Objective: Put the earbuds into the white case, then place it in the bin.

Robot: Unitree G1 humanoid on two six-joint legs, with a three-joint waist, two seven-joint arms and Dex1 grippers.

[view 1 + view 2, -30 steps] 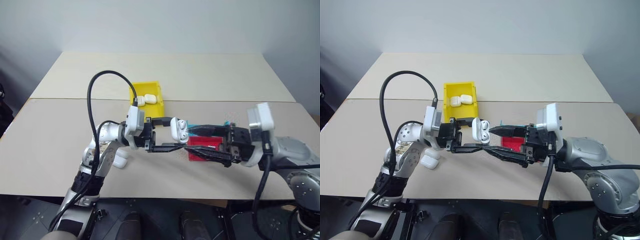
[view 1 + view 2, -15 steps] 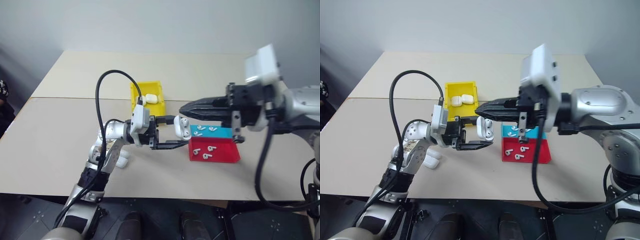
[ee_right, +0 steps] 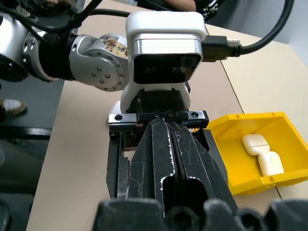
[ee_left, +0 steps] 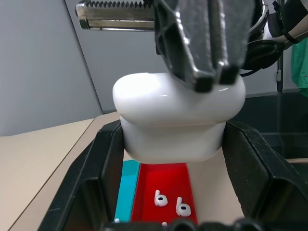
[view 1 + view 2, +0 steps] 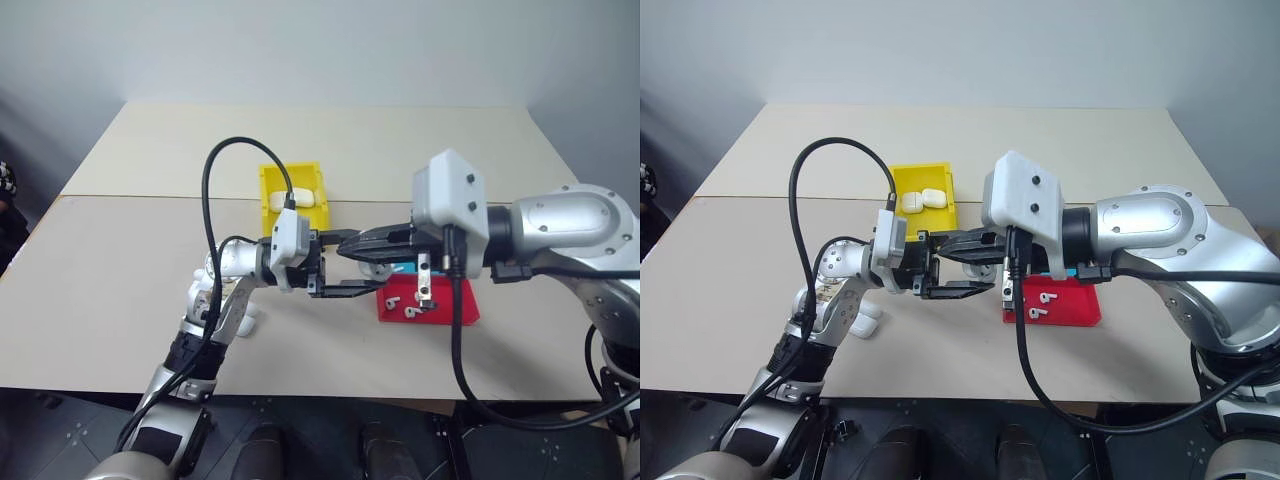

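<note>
**Two end effectors meeting at the white case above the worktop**

I see the left end effector [image 5: 345,265] held level over the middle of the beige worktop [image 5: 120,290], its two black fingers clamped on either side of the white case [image 4: 178,118]. In the left wrist view the case sits upright between those fingers, its lid still open, tilted back toward the left end effector. The right end effector [image 5: 958,246] comes in from the opposite side, its fingers pressed together into one point, and that point rests on top of the case lid, as the left wrist view shows.

Below and just to the right of the held case lies the red tray [image 5: 455,312], with a blue tray [image 4: 126,190] touching its far edge. Several loose earbuds [image 4: 169,202] lie in the red tray; I count two clearly in the left wrist view and a few more in the head views. Whether any earbuds are inside the held case I cannot tell.

The yellow bin [image 5: 272,182] stands beyond the left end effector, near the seam between the two worktop panels, and holds two further white cases [image 3: 262,153] lying side by side. More white cases [image 5: 865,320] rest on the worktop beside the left forearm.
</note>
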